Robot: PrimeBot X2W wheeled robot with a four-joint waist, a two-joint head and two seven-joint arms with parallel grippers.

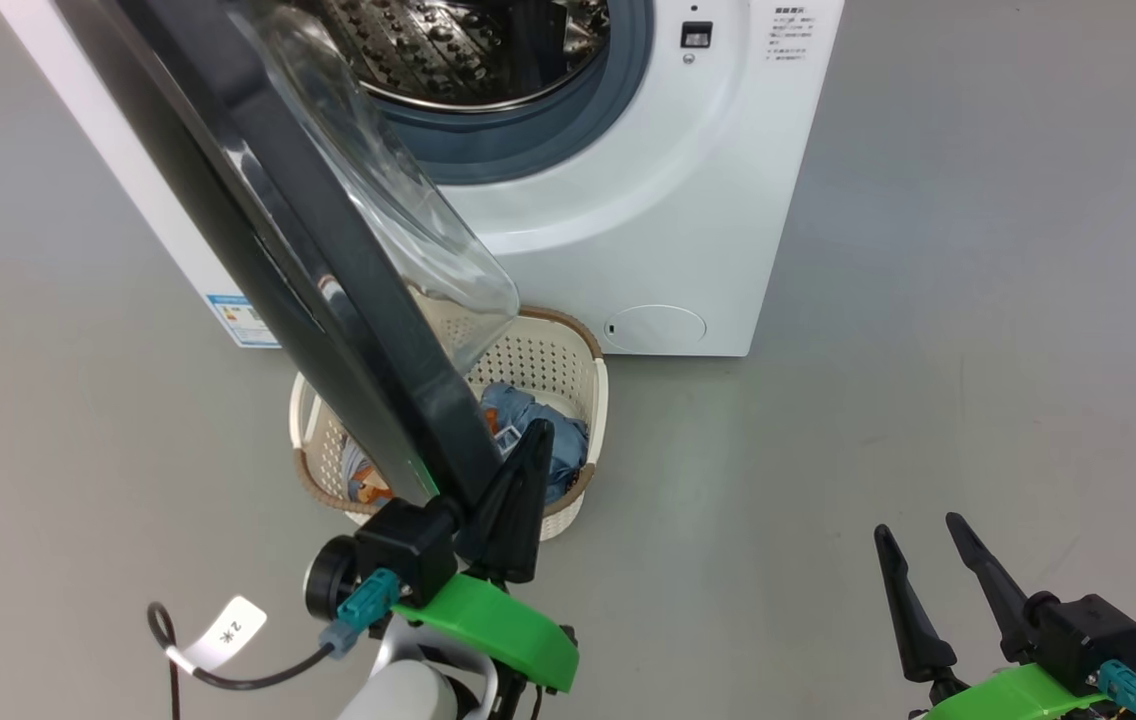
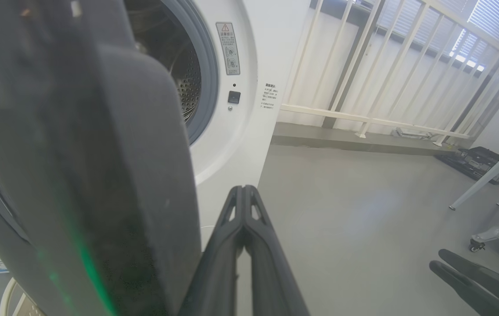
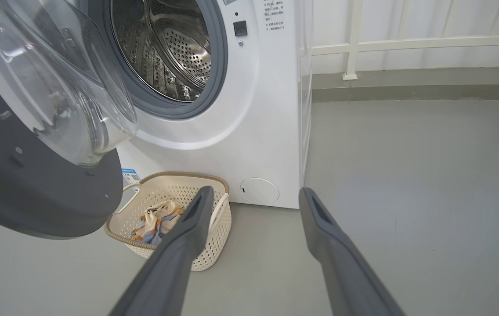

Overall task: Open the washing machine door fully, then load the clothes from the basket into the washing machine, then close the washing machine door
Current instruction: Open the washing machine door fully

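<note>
The white washing machine [image 1: 668,200] stands with its steel drum [image 3: 166,48] exposed. Its black washing machine door [image 1: 328,290], with the clear glass bowl [image 3: 56,83], is swung out partway over the basket [image 1: 583,345]. My left gripper [image 1: 533,435] is shut with nothing between its fingers and lies along the inner side of the door's [image 2: 100,175] free edge. The cream basket [image 3: 175,176] sits on the floor before the machine, holding the clothes [image 1: 528,410], light blue and cream [image 3: 158,218]. At the lower right my right gripper [image 1: 918,528] hangs open and empty, off to the basket's right [image 3: 256,193].
Grey floor spreads to the right of the machine. A white railing [image 2: 363,118] runs along the wall behind. Table legs with a caster [image 2: 480,237] and a black case [image 2: 478,160] stand far right. A round service flap [image 1: 655,328] and a blue label [image 1: 243,320] mark the machine's front.
</note>
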